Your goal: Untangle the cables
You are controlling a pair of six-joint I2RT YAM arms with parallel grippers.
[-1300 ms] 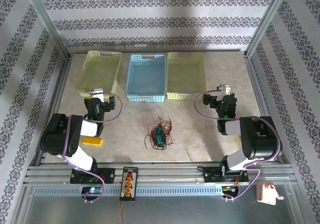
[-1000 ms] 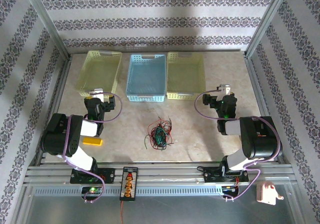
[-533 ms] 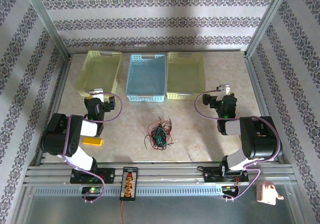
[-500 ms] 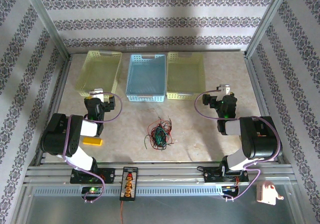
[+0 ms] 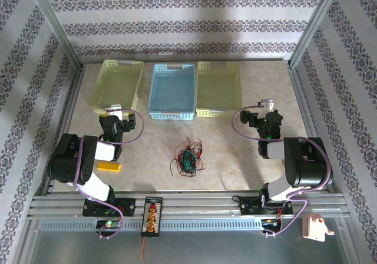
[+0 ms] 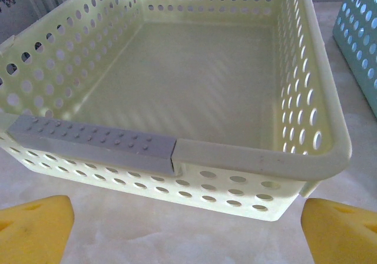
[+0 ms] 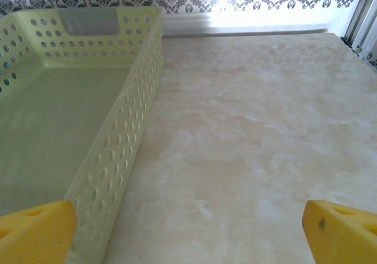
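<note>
1. Top external reviewed: found cables bunched in one red/green/blk clump on desk, approx. midway btwn the two arms, near front edge, well apart from the baskets.
2. Noted loose ends splaying from clump, but no strand pulled free or laid out separately. Judged task at zero progress; all separating outstanding.
3. Checked far side of desk: left yellow basket, blue basket, right yellow basket in a row. Spotted no wire in any, as far as visible.
4. Inspected left end effector via left wrist view: released, yellow pads spread to opposite edges of frame, gripping nothing, touching nothing. Pointed at near wall of left yellow basket, with grey studded strip sitting on that rim.
5. Inspected right end effector via right wrist view: likewise released, spread wide, holding nothing. Aimed over bare desk just beside right yellow basket, well apart from clump.
6. Judged next req.: swing an end effector back toward clump and pick a single strand. Flagged risk: thin limp wires likely to drag neighbours along if pinched as a bundle.
</note>
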